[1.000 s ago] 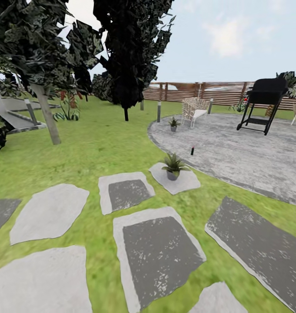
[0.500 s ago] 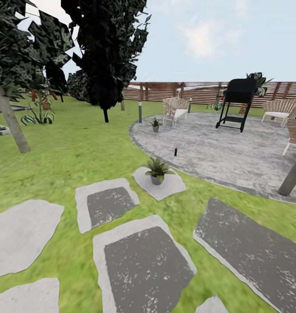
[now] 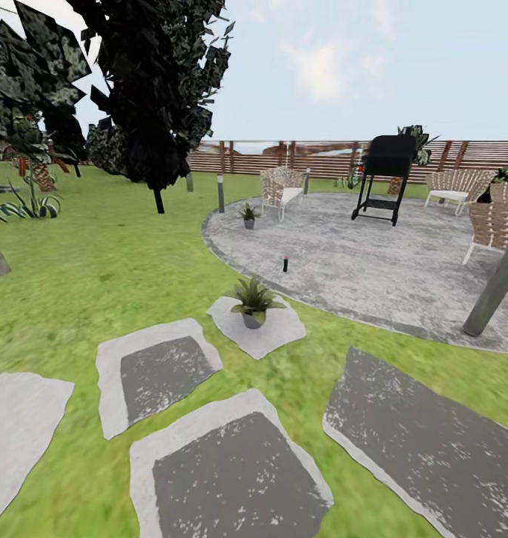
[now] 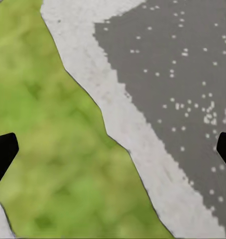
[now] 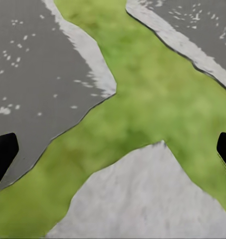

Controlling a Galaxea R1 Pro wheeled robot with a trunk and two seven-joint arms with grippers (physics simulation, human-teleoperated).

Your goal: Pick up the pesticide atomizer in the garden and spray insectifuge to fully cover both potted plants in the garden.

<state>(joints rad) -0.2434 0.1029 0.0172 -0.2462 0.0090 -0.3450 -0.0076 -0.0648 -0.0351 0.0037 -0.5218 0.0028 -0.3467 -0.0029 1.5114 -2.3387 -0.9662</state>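
1. Ahead, in the head view, the pesticide atomizer (image 3: 285, 263) stands upright on the round stone patio (image 3: 403, 269), near its edge, a slim dark bottle with a reddish top. One potted plant (image 3: 252, 302) sits on a small pale stepping stone (image 3: 273, 332) in the lawn (image 3: 97, 284), just outside the patio edge and nearer the camera than the atomizer. The other potted plant (image 3: 248, 215) stands farther back on the patio rim, between a grey bollard lamp (image 3: 220, 193) and a wicker chair (image 3: 281, 190). A black grill (image 3: 382, 178) stands on the patio before the slatted wooden fence (image 3: 321, 158); dark trees (image 3: 146, 90) rise at the left, and larger stepping stones (image 3: 228, 474) lie in the foreground
2. In the left wrist view, the left gripper (image 4: 113, 152) hangs over the lawn and a grey stepping stone (image 4: 167, 99); its dark fingertips (image 4: 3, 154) sit at opposite edges, spread wide with nothing between them
3. In the right wrist view, the right gripper (image 5: 113, 152) is likewise spread apart and empty, its fingertips (image 5: 3, 154) far apart over grass running between three stepping stones (image 5: 142, 199)
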